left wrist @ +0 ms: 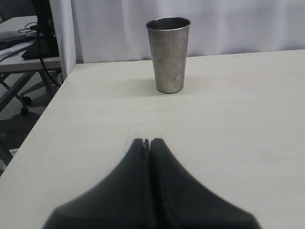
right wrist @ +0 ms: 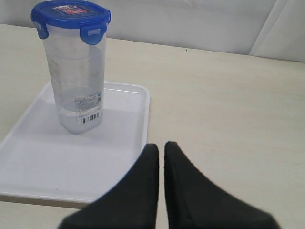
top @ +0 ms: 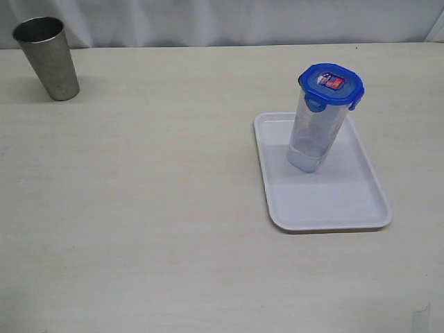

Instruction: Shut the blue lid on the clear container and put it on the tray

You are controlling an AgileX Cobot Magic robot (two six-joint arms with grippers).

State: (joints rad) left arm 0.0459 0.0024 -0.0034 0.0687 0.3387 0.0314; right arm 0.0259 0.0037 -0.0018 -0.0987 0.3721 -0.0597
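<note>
Metal cup (top: 46, 57) at tabletop's (top: 152, 208) far-left corner. Left gripper (left wrist: 147, 141) clenched, empty, facing it. Toward the right edge, clear container (top: 313, 139) stands upright on the tray's (top: 333, 208) far end w/ blue lid (top: 331, 84) on top, flaps apparently down. Right gripper (right wrist: 161, 145) clenched, empty, near the tray. Job looks done imo; nothing left.

Lid: bright-blue rounded-square plastic lid (top: 331, 84), glossy.
Container: tall clear plastic container (top: 313, 135), smooth, transl.
Tray: flat white plastic tray (top: 331, 201), smooth.
Cup: grey tapered metal cup (left wrist: 167, 55), dull, mottled.
Table: pale tabletop (top: 152, 208), matt w/ faint grain.
</note>
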